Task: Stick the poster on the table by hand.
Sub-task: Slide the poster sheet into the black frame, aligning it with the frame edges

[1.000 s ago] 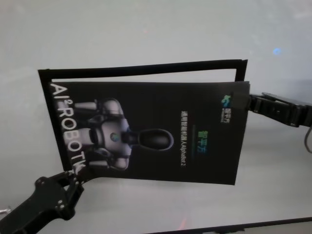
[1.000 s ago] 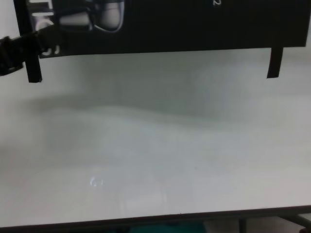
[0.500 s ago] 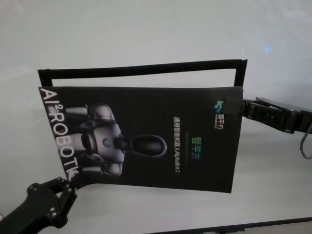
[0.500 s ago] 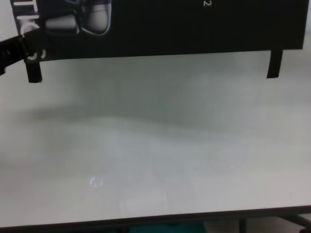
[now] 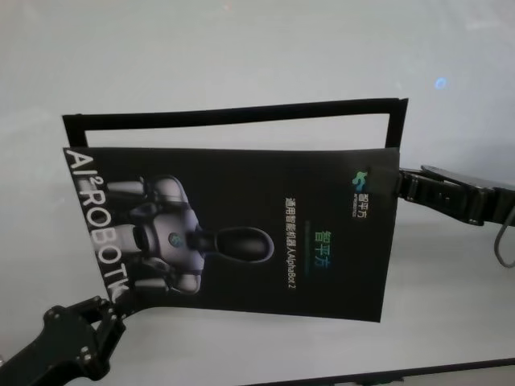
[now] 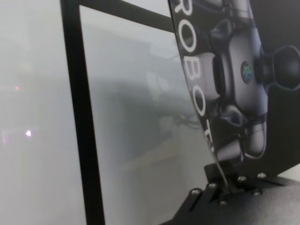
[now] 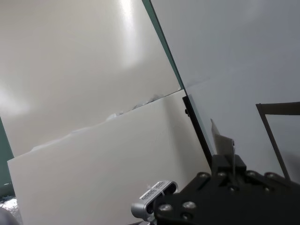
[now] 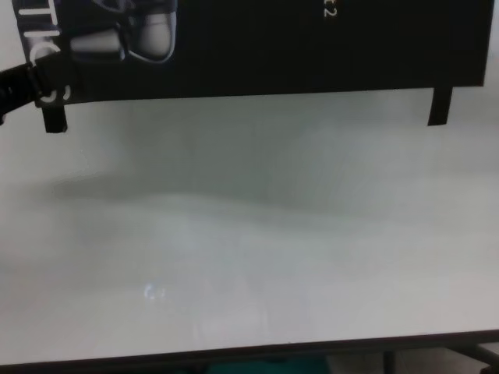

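The tabletop is a wide, smooth, pale grey-white surface with a faint sheen, small light spots glinting on it and a thin dark edge along its near side in the chest view; beyond it the right wrist view shows plain white wall panels with a green trim line. The poster is a large glossy black sheet, printed with a grey-white robot figure and white lettering, held stretched between the two end effectors and lifted above the tabletop, its soft shadow lying on the surface below in the chest view. The left end effector, matte black with visible screw heads, is clamped on the poster's lower corner by the lettering, its fingers closed tight on the thin sheet edge in the left wrist view. The right end effector pinches the opposite edge just beside the small logo. Narrow black tape strips form a thin rectangular outline behind the poster, on its far side from both end effectors.
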